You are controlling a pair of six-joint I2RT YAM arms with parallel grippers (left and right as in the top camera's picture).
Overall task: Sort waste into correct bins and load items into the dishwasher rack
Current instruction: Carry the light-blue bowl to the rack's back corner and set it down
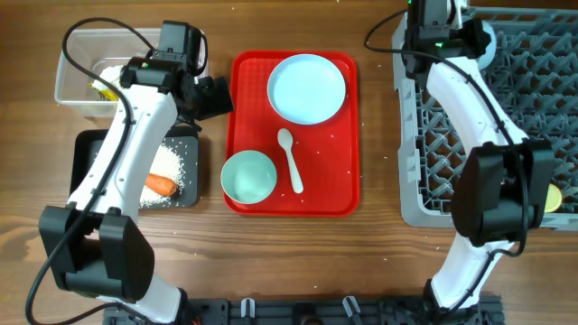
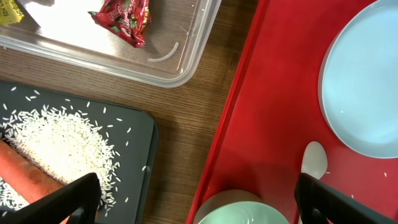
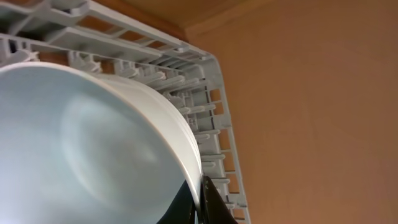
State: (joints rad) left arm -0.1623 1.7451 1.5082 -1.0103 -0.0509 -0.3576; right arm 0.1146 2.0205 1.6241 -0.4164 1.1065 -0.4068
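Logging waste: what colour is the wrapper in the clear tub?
The wrapper is mainly red; best in left wrist view.

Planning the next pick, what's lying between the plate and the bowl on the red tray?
The spoon, its scoop end in the gap between plate and bowl; the overhead view shows it best.

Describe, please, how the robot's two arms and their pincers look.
The left arm and right arm have smooth white tubular links joined by bulky black joint housings. A thin black cable loops from each arm's wrist end. Small green lights glow on the right one. The left pincer and right pincer have flat black fingers.
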